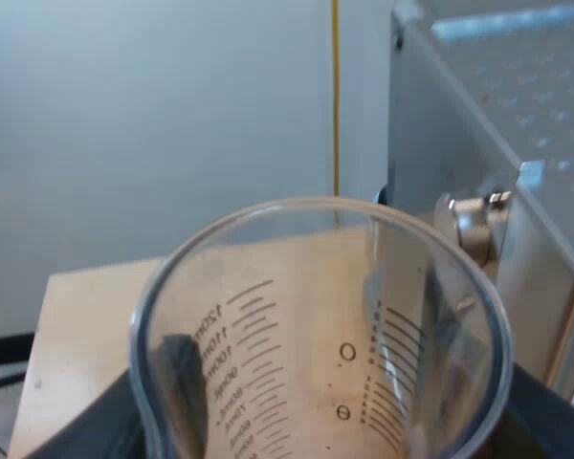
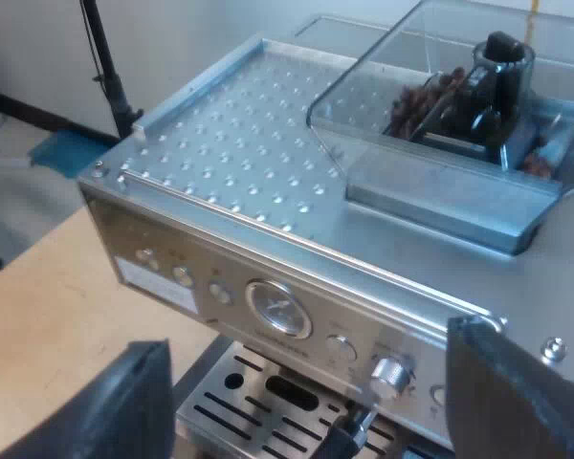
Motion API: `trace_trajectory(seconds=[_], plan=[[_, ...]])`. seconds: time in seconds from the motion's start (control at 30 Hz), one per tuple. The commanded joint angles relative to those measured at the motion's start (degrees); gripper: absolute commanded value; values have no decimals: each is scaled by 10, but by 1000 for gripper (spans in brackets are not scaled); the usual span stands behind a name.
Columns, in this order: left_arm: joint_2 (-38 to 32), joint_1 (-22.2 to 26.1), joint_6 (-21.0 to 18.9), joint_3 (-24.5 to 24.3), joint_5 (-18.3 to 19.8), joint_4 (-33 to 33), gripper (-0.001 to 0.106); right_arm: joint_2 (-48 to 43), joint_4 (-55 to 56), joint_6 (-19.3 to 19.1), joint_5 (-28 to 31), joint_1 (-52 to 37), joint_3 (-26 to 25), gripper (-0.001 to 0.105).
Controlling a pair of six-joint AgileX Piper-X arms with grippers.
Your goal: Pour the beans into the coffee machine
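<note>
My left gripper (image 1: 335, 426) is shut on a clear measuring glass (image 1: 325, 316) with printed scale marks, its dark fingers (image 1: 110, 426) pressing on both sides. I look into its mouth, and no beans show in the part I can see. The glass is held close beside the espresso machine's metal side wall (image 1: 478, 124). In the right wrist view the espresso machine (image 2: 268, 182) lies below, and the clear bean hopper (image 2: 440, 115) on its top holds brown beans around a dark centre piece. My right gripper (image 2: 316, 392) hangs open before the machine's front panel, nothing between its fingers.
The machine's top is a dimpled metal plate (image 2: 239, 143). Its front carries a round gauge (image 2: 278, 309), small buttons and a metal knob (image 2: 389, 375) over a slotted drip grate (image 2: 258, 402). A tan table (image 1: 86, 325) lies under the glass, a pale wall behind. A dark stand pole (image 2: 105, 67) rises beyond the machine.
</note>
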Motion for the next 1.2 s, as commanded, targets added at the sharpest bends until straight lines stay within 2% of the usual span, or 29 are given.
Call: trace_trajectory(seconds=[0.03, 0.13, 0.23, 0.43, 0.5, 0.63, 0.83, 1.03, 1.2], plan=[[-2, -3, -3, -24, 21, -4, 29, 11, 13, -9, 6, 1, -33, 62], [3, -3, -6, -36, 34, -1, 29, 17, 19, -9, 6, 1, -51, 62], [20, -3, -6, -62, 38, 23, 29, 34, 37, -9, 8, 1, -93, 62], [39, -3, -6, -91, 39, 31, 29, 50, 62, -23, 50, 1, -151, 62], [42, -4, -6, -94, 40, 29, 29, 54, 79, -23, 81, 1, -170, 62], [45, -27, -6, -94, 40, 29, 29, 54, 86, -27, 110, 1, -183, 62], [60, -73, 8, -94, 28, 30, 29, 54, 109, -19, 109, 1, -201, 62], [66, -74, 19, -94, 21, 28, 29, 54, 112, -8, 96, 1, -201, 62], [87, -74, 21, -123, 20, 28, 29, 54, 112, -3, 79, 1, -201, 62]])
